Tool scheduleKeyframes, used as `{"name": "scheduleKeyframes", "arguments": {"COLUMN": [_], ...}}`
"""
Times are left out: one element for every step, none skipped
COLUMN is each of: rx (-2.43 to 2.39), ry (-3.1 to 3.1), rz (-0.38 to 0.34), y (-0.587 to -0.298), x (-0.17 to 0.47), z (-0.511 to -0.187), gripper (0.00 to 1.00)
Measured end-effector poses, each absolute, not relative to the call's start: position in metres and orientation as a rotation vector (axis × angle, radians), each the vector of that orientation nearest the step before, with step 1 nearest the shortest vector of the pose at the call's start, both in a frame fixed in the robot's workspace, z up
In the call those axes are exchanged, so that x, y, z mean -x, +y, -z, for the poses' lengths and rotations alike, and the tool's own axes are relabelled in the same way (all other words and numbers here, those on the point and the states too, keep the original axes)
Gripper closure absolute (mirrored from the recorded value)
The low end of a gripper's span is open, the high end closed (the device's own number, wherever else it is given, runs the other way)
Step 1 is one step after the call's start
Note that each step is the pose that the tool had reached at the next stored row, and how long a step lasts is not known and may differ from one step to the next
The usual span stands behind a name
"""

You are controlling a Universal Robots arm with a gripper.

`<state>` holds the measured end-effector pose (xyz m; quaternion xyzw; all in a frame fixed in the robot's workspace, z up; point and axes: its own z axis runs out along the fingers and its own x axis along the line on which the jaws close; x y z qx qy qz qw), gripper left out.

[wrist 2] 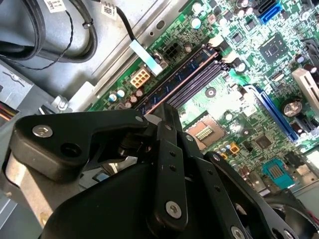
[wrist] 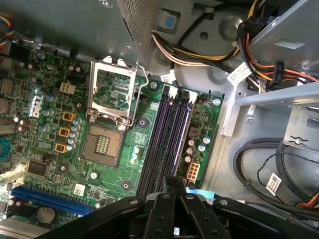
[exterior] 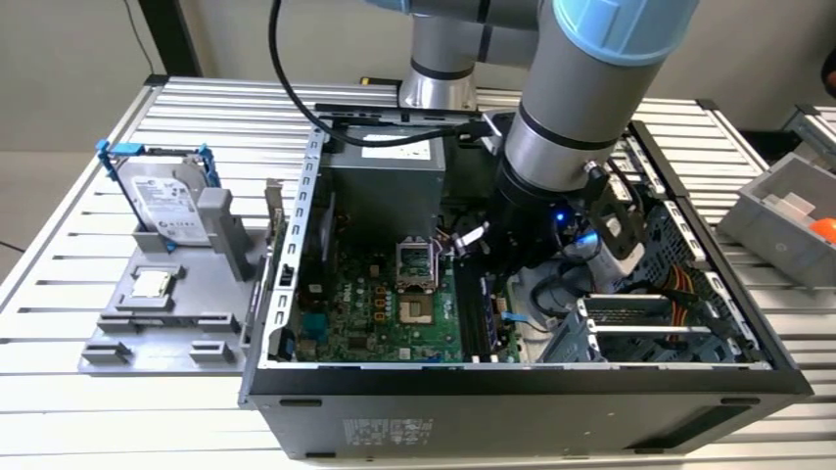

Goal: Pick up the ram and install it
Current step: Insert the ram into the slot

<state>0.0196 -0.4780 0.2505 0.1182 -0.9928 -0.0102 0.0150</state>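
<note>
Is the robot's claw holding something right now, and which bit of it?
I cannot tell. The gripper is down inside the computer case, right over the memory slots, and its own body hides whatever might be between its tips.

Gripper (wrist 2: 167,117) linkage: matt black plastic-looking, shiny metal screws. Motherboard (wrist: 112,164) glossy green; computer case (exterior: 523,401) dull grey metal. Table (exterior: 78,392) ribbed brushed aluminium.

The exterior view looks down from above and in front at my arm (exterior: 575,147) inside the open case (exterior: 523,392). Both wrist views look close past my gripper (wrist: 174,191) onto the motherboard (wrist: 104,174) and its slots (wrist 2: 184,79).
</note>
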Motion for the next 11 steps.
{"name": "scheduleKeyframes", "arguments": {"rx": [-0.375, -0.384, -0.394, -0.403, -0.413, -0.423, -0.433, -0.445, -0.456, -0.467, -0.479], "ry": [-3.089, -3.088, -3.086, -3.085, -3.084, -3.082, -3.081, -3.079, -3.077, -3.076, -3.074], "rz": [0.032, 0.032, 0.032, 0.032, 0.032, 0.032, 0.032, 0.032, 0.031, 0.031, 0.031], "y": [-0.478, -0.478, -0.478, -0.478, -0.478, -0.478, -0.4779, -0.4779, -0.4779, -0.4779, -0.4779], "x": [-0.0197, -0.0197, -0.0198, -0.02, -0.0201, -0.0201, -0.0202, -0.0202, -0.0202, -0.0203, -0.0202], "z": [-0.2505, -0.2505, -0.2505, -0.2505, -0.2505, -0.2505, -0.2505, -0.2505, -0.2505, -0.2505, -0.2505], "gripper": [1.0, 1.0, 1.0, 1.0, 1.0, 1.0, 1.0, 1.0, 1.0, 1.0, 1.0]}}
